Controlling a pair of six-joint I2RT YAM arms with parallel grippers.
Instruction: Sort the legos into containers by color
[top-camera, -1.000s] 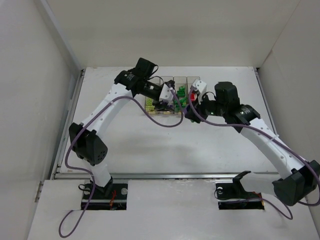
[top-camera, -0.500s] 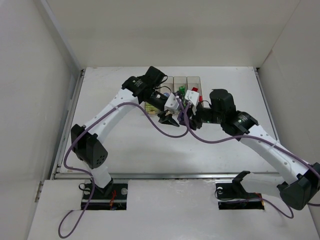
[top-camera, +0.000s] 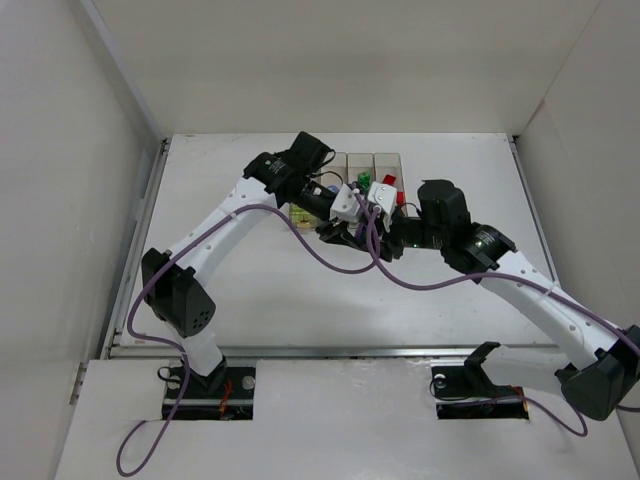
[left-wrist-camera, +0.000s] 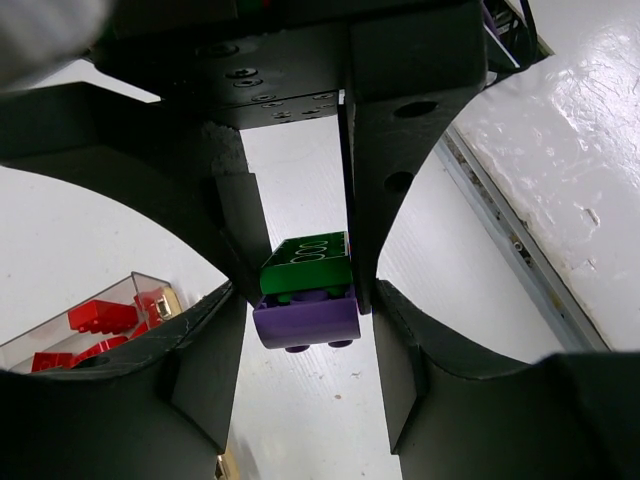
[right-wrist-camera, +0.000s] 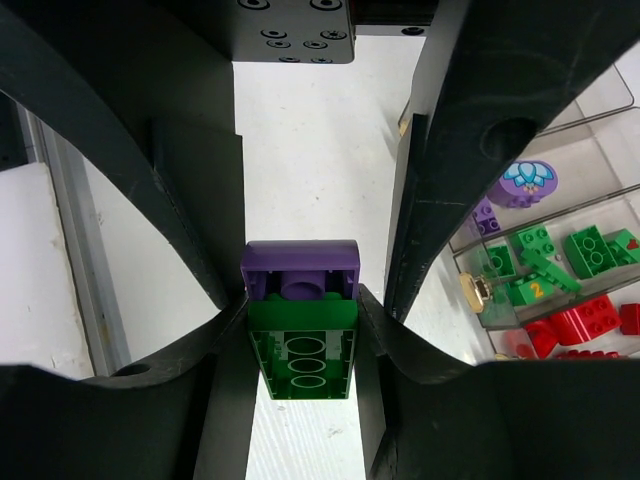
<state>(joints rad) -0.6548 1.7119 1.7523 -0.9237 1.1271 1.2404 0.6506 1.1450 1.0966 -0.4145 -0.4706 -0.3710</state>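
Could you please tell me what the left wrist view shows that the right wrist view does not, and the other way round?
Only the left wrist view shows a pitted white surface at its right side. Only the right wrist view shows green plastic bricks and a round purple flower piece lying in the clear plastic bins. Both show the joined green and purple brick pair pinched between black gripper fingers, and red plastic bricks in a bin.
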